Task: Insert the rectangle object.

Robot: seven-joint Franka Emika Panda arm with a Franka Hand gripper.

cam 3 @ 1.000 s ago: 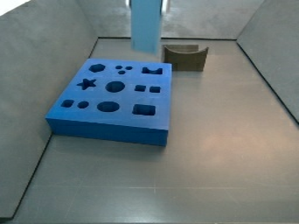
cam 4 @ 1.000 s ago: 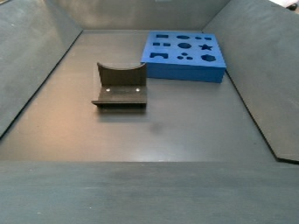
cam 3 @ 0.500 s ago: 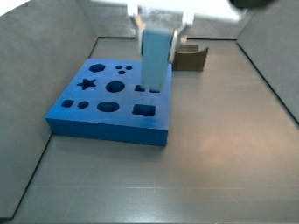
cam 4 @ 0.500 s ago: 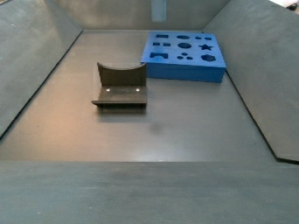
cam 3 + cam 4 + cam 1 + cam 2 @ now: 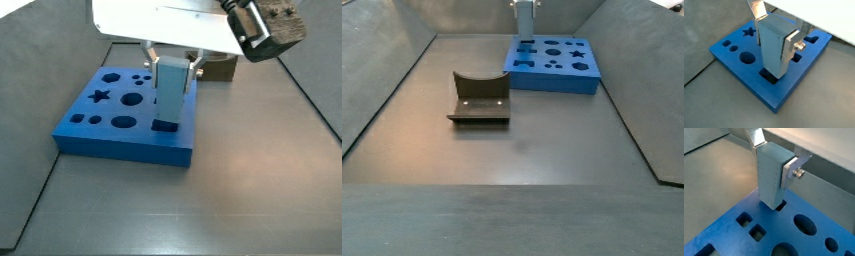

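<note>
We are seeing the pincer (image 5: pixel 776 19) gripping the upright rectangle object (image 5: pixel 774 47), its lower end just above a rectangular hole in the blue board (image 5: pixel 741 75).

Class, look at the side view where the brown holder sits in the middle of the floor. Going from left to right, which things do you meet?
Olive-brown holder → rectangle object, hanging from the end effector at the top edge → blue board.

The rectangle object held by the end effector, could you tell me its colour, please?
Light blue-grey, plain; the rectangle object in the end effector shows best in a wrist view.
</note>
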